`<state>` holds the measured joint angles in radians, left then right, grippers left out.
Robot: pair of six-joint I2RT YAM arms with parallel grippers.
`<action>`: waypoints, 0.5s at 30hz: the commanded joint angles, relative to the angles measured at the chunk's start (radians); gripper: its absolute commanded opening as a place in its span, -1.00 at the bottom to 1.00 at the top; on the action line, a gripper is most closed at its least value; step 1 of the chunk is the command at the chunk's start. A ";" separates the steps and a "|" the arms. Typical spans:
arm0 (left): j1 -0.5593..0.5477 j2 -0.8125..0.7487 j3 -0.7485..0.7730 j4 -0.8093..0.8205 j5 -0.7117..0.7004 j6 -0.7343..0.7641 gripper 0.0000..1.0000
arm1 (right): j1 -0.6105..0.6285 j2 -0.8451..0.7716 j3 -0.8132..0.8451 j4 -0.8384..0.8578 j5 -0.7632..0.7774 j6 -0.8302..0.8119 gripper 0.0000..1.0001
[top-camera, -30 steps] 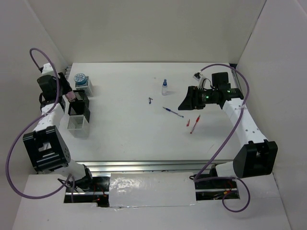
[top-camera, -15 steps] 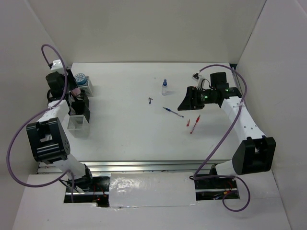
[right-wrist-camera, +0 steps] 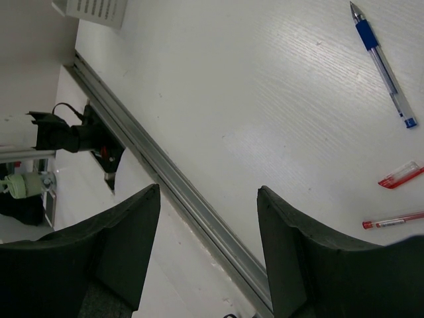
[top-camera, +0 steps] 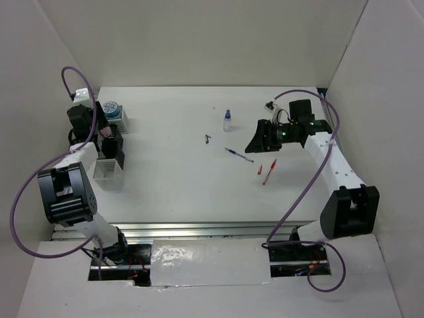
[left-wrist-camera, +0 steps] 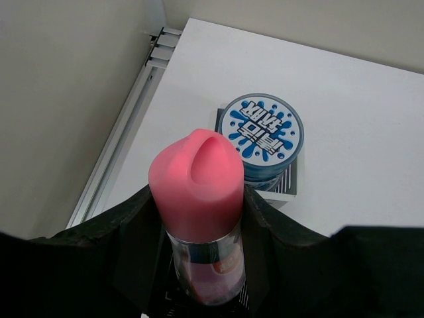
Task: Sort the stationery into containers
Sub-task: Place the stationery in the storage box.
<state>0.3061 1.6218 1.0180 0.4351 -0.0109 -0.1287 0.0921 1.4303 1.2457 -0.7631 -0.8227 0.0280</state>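
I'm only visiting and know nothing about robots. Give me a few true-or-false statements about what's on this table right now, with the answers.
1. The left tool grips a pink-capped clear tube. True.
2. The right tool holds the blue pen. False: it hangs open and empty; the pen lies on the white table.
3. A round blue-and-white tin sits in a white slotted box. True.
4. The red pen is already sorted away. False: it lies on the table beside a short red piece.
5. The small blue-capped clear bottle lies on its side. False: it stands upright.
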 commanded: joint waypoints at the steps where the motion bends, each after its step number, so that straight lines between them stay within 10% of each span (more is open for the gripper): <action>1: 0.001 0.000 -0.009 0.114 -0.005 0.021 -0.83 | 0.014 0.004 0.049 0.019 0.003 -0.017 0.34; 15: 0.007 -0.010 0.004 0.070 0.002 0.005 0.08 | 0.023 -0.001 0.063 0.021 0.026 -0.017 0.38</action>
<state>0.3069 1.6222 1.0008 0.4355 -0.0139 -0.1303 0.1055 1.4315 1.2644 -0.7635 -0.8112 0.0277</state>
